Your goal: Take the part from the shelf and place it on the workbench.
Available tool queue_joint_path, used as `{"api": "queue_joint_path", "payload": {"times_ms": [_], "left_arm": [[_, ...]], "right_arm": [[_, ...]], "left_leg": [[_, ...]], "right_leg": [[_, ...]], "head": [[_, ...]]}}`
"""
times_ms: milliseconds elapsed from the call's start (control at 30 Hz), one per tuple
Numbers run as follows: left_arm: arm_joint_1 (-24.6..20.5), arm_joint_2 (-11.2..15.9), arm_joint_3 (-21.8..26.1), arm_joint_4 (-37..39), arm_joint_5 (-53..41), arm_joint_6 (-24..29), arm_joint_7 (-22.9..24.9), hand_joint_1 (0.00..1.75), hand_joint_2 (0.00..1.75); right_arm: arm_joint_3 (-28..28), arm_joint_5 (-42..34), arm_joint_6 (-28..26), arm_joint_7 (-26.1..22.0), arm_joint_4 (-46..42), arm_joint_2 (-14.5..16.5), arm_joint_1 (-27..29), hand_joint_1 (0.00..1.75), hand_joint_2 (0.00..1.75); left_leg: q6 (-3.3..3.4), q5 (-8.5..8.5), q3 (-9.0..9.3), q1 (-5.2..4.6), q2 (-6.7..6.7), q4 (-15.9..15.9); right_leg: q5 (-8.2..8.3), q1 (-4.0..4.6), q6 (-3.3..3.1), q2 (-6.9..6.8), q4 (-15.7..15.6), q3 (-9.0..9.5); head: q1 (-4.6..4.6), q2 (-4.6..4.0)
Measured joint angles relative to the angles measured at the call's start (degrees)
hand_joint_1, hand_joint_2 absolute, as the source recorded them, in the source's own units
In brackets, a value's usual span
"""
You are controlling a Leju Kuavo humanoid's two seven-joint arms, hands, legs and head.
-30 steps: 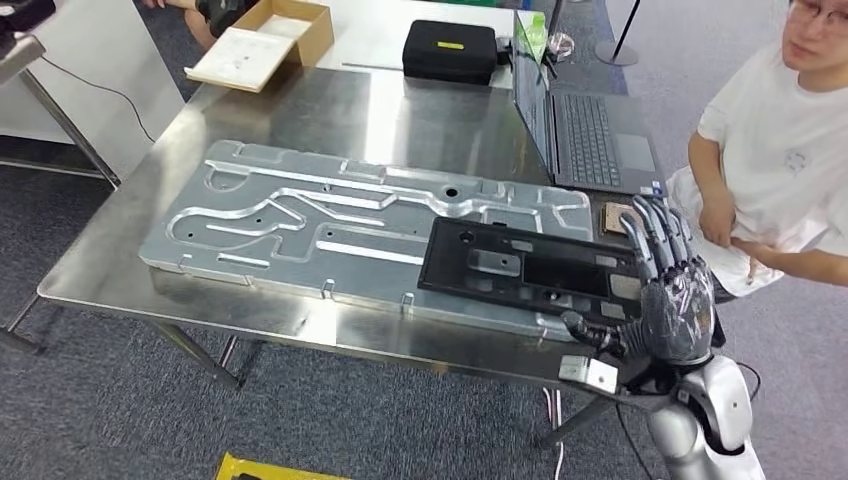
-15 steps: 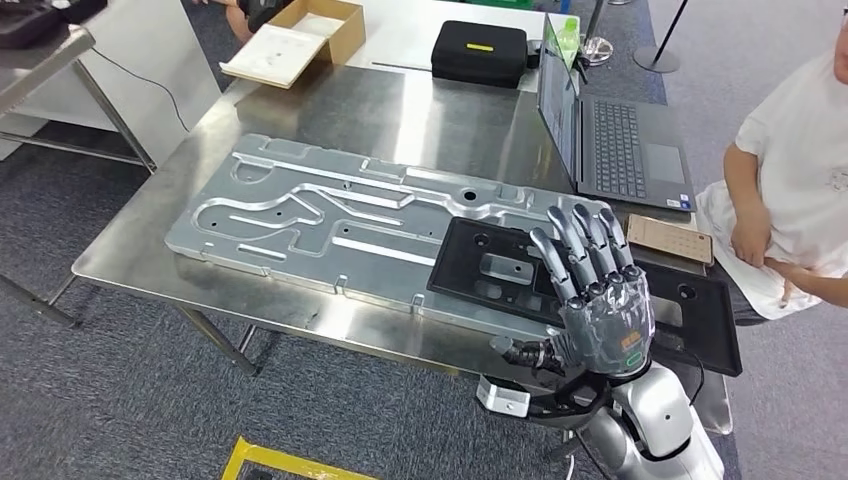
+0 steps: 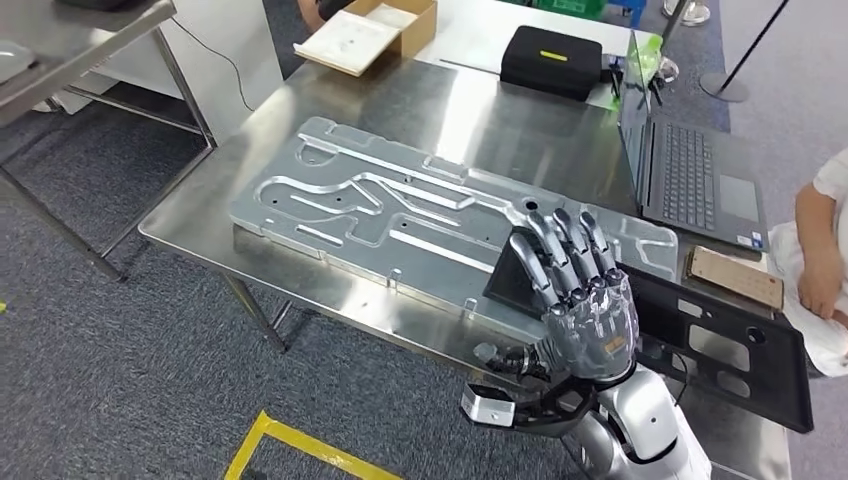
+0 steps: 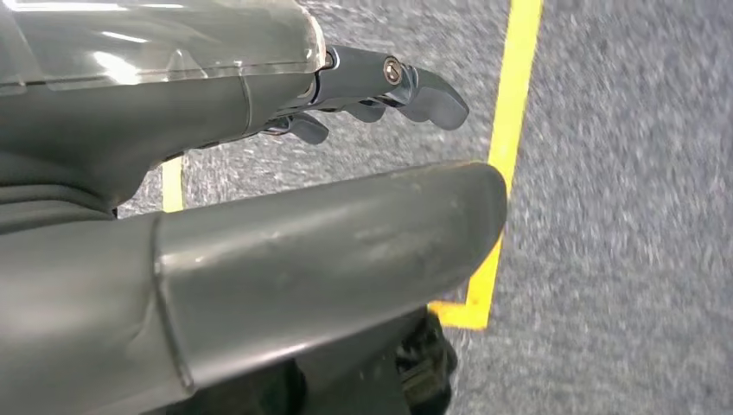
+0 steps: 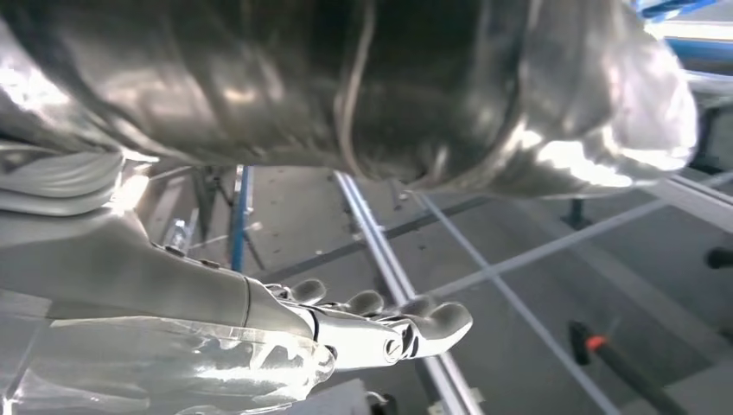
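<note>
Counter [image 3: 400, 110]: steel, carrying a large machined aluminium plate [image 3: 400, 205]. We log the part [image 3: 720, 340], a flat black panel with cut-outs, lying on the counter's near right side, one end overlapping the plate, the other reaching past the counter's edge. Right hand [image 3: 580, 300]: raised above the part, fingers straight and spread, holding nothing; we cannot tell whether it touches the part. Left hand [image 4: 259, 199]: over grey carpet with yellow tape [image 4: 510, 130], fingers loosely extended, nothing held. Also on the counter: laptop [image 3: 690, 170]; on the white table behind: black case [image 3: 565, 60], cardboard box [image 3: 365, 35]. A person's arm [image 3: 820, 270] at the right edge
</note>
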Motion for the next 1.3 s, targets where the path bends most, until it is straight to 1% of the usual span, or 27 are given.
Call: {"api": "queue_joint_path", "payload": {"times_ms": [33, 100, 133, 167, 233, 267, 300, 367, 433, 500, 567, 600, 633, 667, 700, 733, 800, 833, 867, 933, 1000, 1067, 1133, 1167, 1200, 1233, 1300], "left_arm": [[-0.06, -0.01, 0.01, 0.0, 0.0, 0.13, -0.01, 0.0, 0.0], [-0.12, -0.02, 0.01, 0.0, 0.0, 0.4, 0.0, 0.0, 0.0], [-0.08, -0.02, 0.01, 0.0, -0.01, 0.55, 0.01, 0.0, 0.0], [-0.03, -0.02, 0.01, 0.0, -0.02, 0.65, 0.01, 0.0, 0.0], [0.02, -0.03, 0.01, 0.0, -0.04, 0.77, 0.01, 0.0, 0.0], [0.01, -0.1, 0.01, 0.0, -0.05, 0.78, 0.01, 0.0, 0.0], [-0.03, -0.17, 0.01, 0.0, -0.05, 0.79, 0.0, 0.0, 0.0], [-0.04, -0.3, 0.02, 0.0, -0.05, 0.8, 0.0, 0.0, 0.0], [0.06, -0.26, 0.02, 0.0, -0.07, 0.82, 0.0, 0.0, 0.0], [0.13, -0.18, 0.01, 0.0, -0.07, 0.84, 0.01, 0.0, 0.0], [0.0, -0.15, 0.01, 0.0, -0.05, 0.85, 0.05, 0.0, 0.0], [-0.07, -0.16, 0.01, 0.0, -0.05, 0.83, 0.09, 0.0, 0.0], [-0.07, -0.17, 0.01, 0.0, -0.05, 0.81, 0.13, 0.0, 0.0], [-0.01, -0.18, 0.01, 0.0, -0.05, 0.8, 0.16, 0.0, 0.0], [0.05, -0.19, 0.01, 0.0, -0.05, 0.79, 0.2, 0.0, 0.0], [0.09, -0.17, 0.01, 0.0, -0.06, 0.79, 0.24, 0.0, 0.0], [-0.02, -0.15, 0.01, 0.0, -0.07, 0.79, 0.31, 0.0, 0.0], [-0.07, -0.15, 0.01, 0.0, -0.07, 0.79, 0.32, 0.0, 0.0], [-0.09, -0.14, 0.01, 0.0, -0.07, 0.78, 0.32, 0.0, 0.0], [0.02, -0.13, 0.02, 0.0, -0.08, 0.77, 0.32, 0.0, 0.0], [0.04, -0.12, 0.03, 0.0, -0.09, 0.77, 0.31, 0.0, 0.0], [-0.07, -0.15, 0.03, 0.0, -0.09, 0.75, 0.3, 0.0, 0.0], [-0.11, -0.19, 0.03, 0.0, -0.09, 0.71, 0.27, 0.0, 0.0], [-0.07, -0.19, 0.03, 0.0, -0.09, 0.68, 0.26, 0.0, 0.0], [-0.02, -0.19, 0.03, 0.0, -0.09, 0.68, 0.25, 0.0, 0.0], [0.01, -0.2, 0.03, 0.0, -0.09, 0.67, 0.22, 0.0, 0.0], [-0.04, -0.3, 0.03, 0.0, -0.06, 0.65, 0.17, 0.0, 0.0]], "right_arm": [[0.01, 0.14, -0.01, -0.07, 0.0, 0.0, -0.01, 0.0, 0.0], [0.03, 0.45, -0.03, -0.14, 0.01, 0.0, 0.08, 0.0, 0.0], [0.04, 0.57, -0.03, -0.16, 0.01, 0.01, 0.12, 0.0, 0.0], [0.06, 0.63, -0.03, -0.16, 0.01, 0.01, 0.15, 0.0, 0.0], [0.08, 0.68, -0.03, -0.17, 0.01, 0.04, 0.14, 0.0, 0.0], [0.08, 0.68, -0.03, -0.19, 0.01, 0.05, 0.12, 0.0, 0.0], [0.07, 0.68, -0.03, -0.2, 0.01, 0.07, 0.08, 0.0, 0.0], [0.07, 0.68, -0.04, -0.21, 0.0, 0.1, 0.02, 0.0, 0.0], [0.07, 0.68, -0.03, -0.22, 0.0, 0.22, -0.06, 0.0, 0.0], [0.08, 0.68, -0.03, -0.23, 0.01, 0.43, -0.17, 0.0, 0.0], [0.09, 0.68, -0.05, -0.23, 0.07, 0.57, -0.25, 0.0, 0.0], [0.1, 0.68, -0.07, -0.23, 0.14, 0.62, -0.29, 0.0, 0.0], [0.13, 0.69, -0.07, -0.23, 0.21, 0.66, -0.31, 0.0, 0.0], [0.15, 0.69, -0.07, -0.22, 0.29, 0.69, -0.36, 0.0, 0.0], [0.21, 0.69, -0.07, -0.22, 0.37, 0.74, -0.46, 0.0, 0.0], [0.3, 0.69, -0.07, -0.21, 0.45, 0.78, -0.6, 0.0, 0.0], [0.45, 0.69, -0.07, -0.16, 0.57, 0.81, -0.97, 0.0, 0.0], [0.51, 0.69, -0.07, -0.12, 0.6, 0.81, -1.13, 0.0, 0.0], [0.55, 0.7, -0.07, -0.08, 0.62, 0.81, -1.25, 0.0, 0.0], [0.67, 0.71, -0.07, 0.01, 0.67, 0.9, -1.49, 0.0, 0.0], [0.77, 0.73, -0.07, 0.1, 0.72, 0.98, -1.68, 0.0, 0.0], [0.83, 0.74, -0.07, 0.23, 0.8, 0.98, -1.69, 0.0, 0.0], [0.89, 0.74, -0.07, 0.33, 0.99, 0.98, -1.6, 0.0, 0.0], [0.92, 0.75, -0.07, 0.38, 1.1, 0.98, -1.56, 0.0, 0.0], [0.94, 0.8, -0.07, 0.46, 1.19, 0.98, -1.56, 0.0, 0.0], [0.97, 0.88, -0.07, 0.6, 1.23, 0.98, -1.59, 0.0, 0.0], [1.02, 1.15, -0.08, 0.96, 1.23, 0.98, -1.7, 0.0, 0.0]], "left_leg": [[0.18, 0.08, -0.01, 0.05, -0.55, -0.03], [0.34, 0.12, -0.07, -0.02, -1.74, -0.03], [0.36, 0.13, -0.06, -0.07, -2.45, -0.03], [0.36, 0.14, -0.02, -0.12, -3.17, -0.02], [0.32, 0.17, 0.12, -0.14, -4.67, -0.02], [0.23, 0.21, 0.13, -0.16, -5.3, -0.01], [0.05, 0.29, 0.05, -0.12, -5.91, 0.02], [-0.53, 0.52, -0.28, 0.12, -6.98, -0.04], [-1.21, 0.67, -0.52, 0.3, -7.69, -0.15], [-1.74, -0.73, -1.43, 0.05, -5.8, 1.73], [-2.13, -4.19, -4.27, -0.03, -2.86, 7.78], [-2.32, -5.77, -5.98, 0.06, -2.13, 11.32], [-2.51, -6.45, -7.1, 0.15, -1.75, 13.71], [-2.67, -6.11, -7.29, 0.23, -1.48, 14.26], [-2.8, -4.75, -6.31, 0.3, -1.13, 12.52], [-2.85, -2.86, -4.4, 0.36, -0.34, 9.07], [-2.39, -0.62, -0.86, 0.13, 1.86, 2.43], [-1.98, -0.31, -0.05, -0.01, 2.49, 0.77], [-1.53, -0.49, 0.04, -0.16, 2.52, 0.36], [-0.75, -0.15, -0.08, -0.11, 1.31, 0.15], [-0.02, 0.25, -0.09, 0.11, 0.23, -0.21], [0.4, 0.53, -0.23, 0.24, -0.86, -0.35], [0.57, 0.67, -0.42, 0.17, -2.2, -0.34], [0.6, 0.71, -0.46, 0.13, -2.97, -0.32], [0.56, 0.76, -0.45, 0.1, -3.76, -0.31], [0.49, 0.82, -0.41, 0.09, -4.54, -0.31], [0.22, 0.96, -0.47, 0.08, -5.98, -0.24]], "right_leg": [[-1.75, -0.14, 0.2, 1.4, 3.07, -1.42], [-4.76, -0.19, 0.29, 2.68, 10.33, -5.11], [-5.0, -0.19, 0.24, 2.86, 12.44, -6.33], [-4.06, -0.19, 0.08, 3.03, 12.41, -6.54], [0.14, -0.1, -0.55, 4.14, 6.46, -4.0], [1.83, -0.06, -0.93, 5.5, 2.62, -2.25], [2.94, 0.02, -1.23, 6.52, -0.37, -0.94], [3.28, 0.25, -1.52, 7.37, -2.64, -0.05], [3.65, 0.25, -1.85, 6.1, -3.27, 0.16], [4.11, -0.07, -2.45, 4.69, -4.29, 0.64], [4.24, -0.08, -2.88, 3.05, -4.7, 0.83], [4.19, -0.01, -3.0, 2.15, -4.65, 0.79], [4.12, 0.04, -2.97, 1.32, -4.57, 0.76], [4.02, 0.06, -2.93, 0.54, -4.47, 0.74], [3.87, 0.04, -2.82, -0.19, -4.3, 0.73], [3.66, 0.02, -2.65, -0.85, -4.03, 0.73], [3.11, 0.25, -2.11, -1.96, -3.32, 0.67], [2.89, 0.4, -1.81, -2.4, -3.04, 0.67], [2.78, 0.55, -1.52, -2.84, -2.92, 0.69], [2.6, 0.47, -0.91, -3.38, -2.85, 0.84], [1.08, 0.11, -0.24, -1.25, -1.14, 0.24], [-2.43, -0.22, 0.22, 1.9, 4.66, -2.38], [-5.01, -0.32, 0.37, 2.9, 11.41, -5.69], [-4.77, -0.33, 0.33, 3.02, 12.58, -6.36], [-3.43, -0.33, 0.18, 3.18, 11.59, -6.0], [-1.3, -0.32, -0.08, 3.65, 8.52, -4.62], [2.2, -0.3, -0.78, 6.08, 0.9, -1.22]], "head": [[0.01, 0.0], [0.01, 0.0], [0.01, 0.0], [0.0, 0.0], [0.01, 0.0], [-0.01, 0.0], [0.01, 0.0], [0.0, 0.0], [0.0, 0.0], [-0.13, 0.0], [-0.31, 0.0], [-0.37, 0.0], [-0.37, 0.0], [-0.37, 0.0], [-0.38, 0.0], [-0.38, 0.0], [-0.36, 0.0], [-0.35, 0.0], [-0.33, 0.0], [-0.33, 0.0], [-0.32, 0.0], [-0.3, 0.0], [-0.31, 0.0], [-0.32, 0.0], [-0.31, 0.0], [-0.31, 0.0], [-0.31, 0.0]]}}
